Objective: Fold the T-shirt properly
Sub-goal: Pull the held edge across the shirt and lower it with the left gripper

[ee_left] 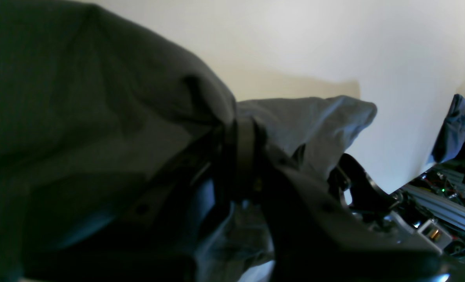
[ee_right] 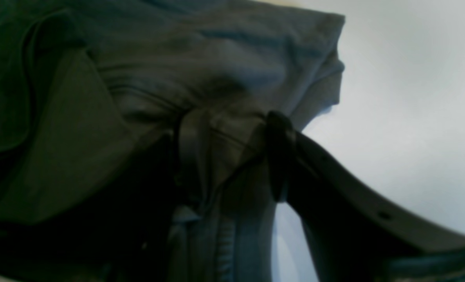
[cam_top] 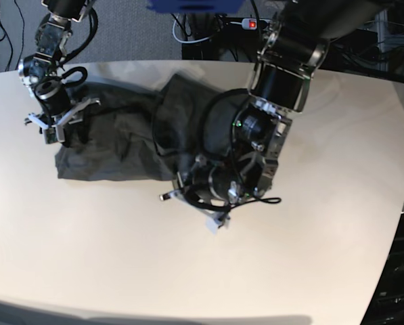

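Observation:
The dark grey T-shirt point(cam_top: 120, 145) lies bunched across the back left of the pale table point(cam_top: 188, 271). My left gripper point(cam_top: 188, 181) is at its front right corner. In the left wrist view that gripper point(ee_left: 242, 141) is shut on a gathered fold of the T-shirt point(ee_left: 80, 98), which drapes over the fingers. My right gripper point(cam_top: 56, 127) is at the shirt's left end. In the right wrist view the right gripper is part open over the T-shirt point(ee_right: 217, 58), with both dark fingers point(ee_right: 279, 156) showing in front of the fabric.
Bare tabletop point(ee_left: 334, 47) runs out to the front and right of the shirt. Its curved edge point(cam_top: 398, 203) drops off at the right. Behind the table sit cables and a power strip with a red light point(cam_top: 250, 24) on grey carpet.

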Controlling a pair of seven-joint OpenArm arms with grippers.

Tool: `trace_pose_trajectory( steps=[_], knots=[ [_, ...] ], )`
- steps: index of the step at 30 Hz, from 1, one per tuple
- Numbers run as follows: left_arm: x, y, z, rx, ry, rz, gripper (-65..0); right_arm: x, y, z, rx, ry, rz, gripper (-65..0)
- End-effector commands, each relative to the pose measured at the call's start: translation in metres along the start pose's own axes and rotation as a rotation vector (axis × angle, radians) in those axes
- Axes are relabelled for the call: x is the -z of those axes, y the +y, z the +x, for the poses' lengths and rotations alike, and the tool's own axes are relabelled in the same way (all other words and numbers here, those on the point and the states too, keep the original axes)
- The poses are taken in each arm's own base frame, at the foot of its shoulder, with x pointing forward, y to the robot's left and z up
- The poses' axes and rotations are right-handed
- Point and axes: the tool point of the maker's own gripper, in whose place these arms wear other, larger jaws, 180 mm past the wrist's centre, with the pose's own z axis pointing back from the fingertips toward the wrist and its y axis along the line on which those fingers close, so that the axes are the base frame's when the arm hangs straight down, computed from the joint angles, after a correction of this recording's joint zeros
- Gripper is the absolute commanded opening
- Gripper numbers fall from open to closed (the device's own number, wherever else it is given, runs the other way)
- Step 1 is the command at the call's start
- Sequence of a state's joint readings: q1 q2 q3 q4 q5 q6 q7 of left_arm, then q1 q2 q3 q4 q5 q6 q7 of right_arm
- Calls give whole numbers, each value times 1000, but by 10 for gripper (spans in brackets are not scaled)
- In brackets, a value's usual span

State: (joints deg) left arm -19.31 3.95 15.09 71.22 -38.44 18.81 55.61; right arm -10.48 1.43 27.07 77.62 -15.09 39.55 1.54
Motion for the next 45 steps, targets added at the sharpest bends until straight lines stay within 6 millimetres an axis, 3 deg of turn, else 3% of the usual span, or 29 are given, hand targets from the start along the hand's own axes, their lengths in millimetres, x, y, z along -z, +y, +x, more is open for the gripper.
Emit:
trace_pose_trajectory(
  steps=[1,4,9,14,26,35,41,45],
  knots=[
    [-7,-4,18,-3,-51,-17,-624,-3,0,-24,-51,125,7,-411],
    [-11,9,26,-56,-80,-10,-624,-3,0,-25,-51,126,7,-411],
    [-10,10,24,-55,-76,-6,-624,-4,0,-26,-50,128,8,-411],
    [-8,2,21,-62,-70,-29,-624,-1,11,-25,-66,129,39,-411],
    [-4,-20,20,-75,-91,-72,-625,-1,11,-26,-64,131,39,-411],
    [13,7,-2,-113,-13,-10,-619,-1,11,-26,-64,131,39,-411],
    [11,5,-2,-109,-17,-16,-449,-1,11,-26,-64,131,39,-411],
    [11,4,-2,-107,-18,-19,-440,-2,10,-26,-67,131,38,-411]
  ],
)
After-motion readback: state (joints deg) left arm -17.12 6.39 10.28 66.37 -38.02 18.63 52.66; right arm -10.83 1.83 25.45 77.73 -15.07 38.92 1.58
